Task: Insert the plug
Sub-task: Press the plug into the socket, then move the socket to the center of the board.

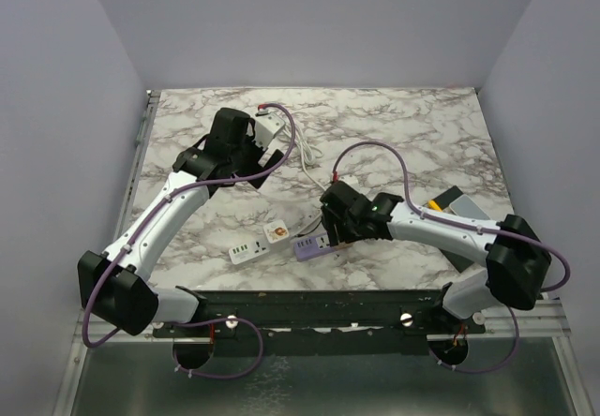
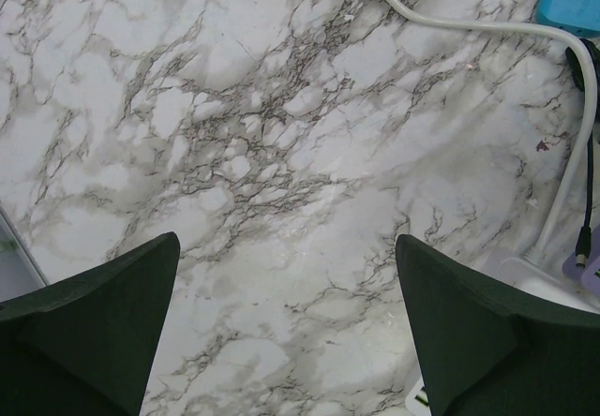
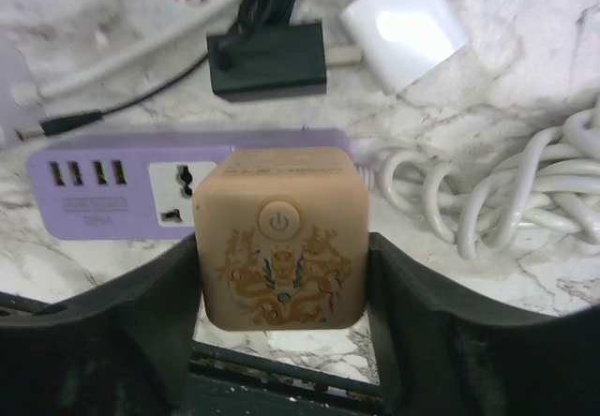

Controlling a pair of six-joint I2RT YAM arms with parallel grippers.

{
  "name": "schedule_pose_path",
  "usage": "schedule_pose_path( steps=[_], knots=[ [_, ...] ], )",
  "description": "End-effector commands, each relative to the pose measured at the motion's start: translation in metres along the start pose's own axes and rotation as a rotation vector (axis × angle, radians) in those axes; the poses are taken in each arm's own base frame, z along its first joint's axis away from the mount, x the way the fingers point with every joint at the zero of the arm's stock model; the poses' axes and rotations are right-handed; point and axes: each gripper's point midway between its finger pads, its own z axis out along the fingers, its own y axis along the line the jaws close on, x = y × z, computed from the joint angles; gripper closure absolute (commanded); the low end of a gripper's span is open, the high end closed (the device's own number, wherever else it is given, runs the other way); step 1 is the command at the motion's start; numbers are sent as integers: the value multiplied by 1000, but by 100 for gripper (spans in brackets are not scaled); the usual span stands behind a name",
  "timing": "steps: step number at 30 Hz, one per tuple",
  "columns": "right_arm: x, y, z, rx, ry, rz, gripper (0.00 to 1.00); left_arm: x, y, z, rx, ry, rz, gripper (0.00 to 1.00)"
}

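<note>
First, nearest the arm bases, we find the right gripper [image 3: 281,294] letting go of the cube plug [image 3: 279,247]. One dark finger is at each side face of the tan block. Its front face, with a round power symbol above a gold dragon figure, is turned toward the wrist camera. We see the cube plug just in front of the purple power strip [image 3: 122,186], covering the strip's right half. Its prongs are hidden, so we cannot tell whether it touches the strip. On the uncovered left part of the strip we count four USB ports in a row. Just beside the cube is one universal socket [image 3: 178,196], partly hidden by it.

Next, beyond the strip, a black adapter [image 3: 267,60] lies flat. A thin black lead [image 3: 61,125] runs left from it to a bare barrel tip. A white adapter [image 3: 405,24] lies just right of the black one, tilted. A white cable [image 3: 553,186] lies in loose loops to the right of the strip.

From overhead, a white USB strip [image 1: 246,250] lies left of the purple one, near the front edge of the marble table [image 1: 422,126].

Farther back, the left gripper [image 2: 286,266] hangs over bare marble with its fingers spread fully apart and nothing between them. Farthest, a white camera housing [image 1: 269,129] sits on the left wrist.
</note>
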Motion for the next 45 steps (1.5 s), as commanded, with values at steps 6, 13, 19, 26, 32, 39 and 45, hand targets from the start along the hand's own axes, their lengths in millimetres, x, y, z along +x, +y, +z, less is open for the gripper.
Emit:
schedule_pose_path(
  steps=[6, 13, 19, 26, 32, 39, 45],
  knots=[
    [45, -33, -22, 177, 212, -55, 0, -4, -2, -9, 26, -14, -9, 1],
    [2, -20, -62, 92, 78, -19, 0, -14, -3, -15, 39, -37, -16, 1],
    [-18, -44, -65, 165, -23, 112, 0, -16, -4, -17, 50, -45, -14, 1],
    [-16, -100, -29, 286, -9, 399, 27, -11, -34, -11, 205, -41, -6, 8],
    [-20, -123, -5, 291, -28, 514, 50, -14, -77, 1, 311, -15, 51, 18],
    [7, -122, 23, 312, 39, 583, 36, -13, -137, 16, 434, 14, 148, 20],
    [24, -146, 18, 442, 44, 667, 48, -15, -175, 38, 506, 52, 217, 25]
  ],
)
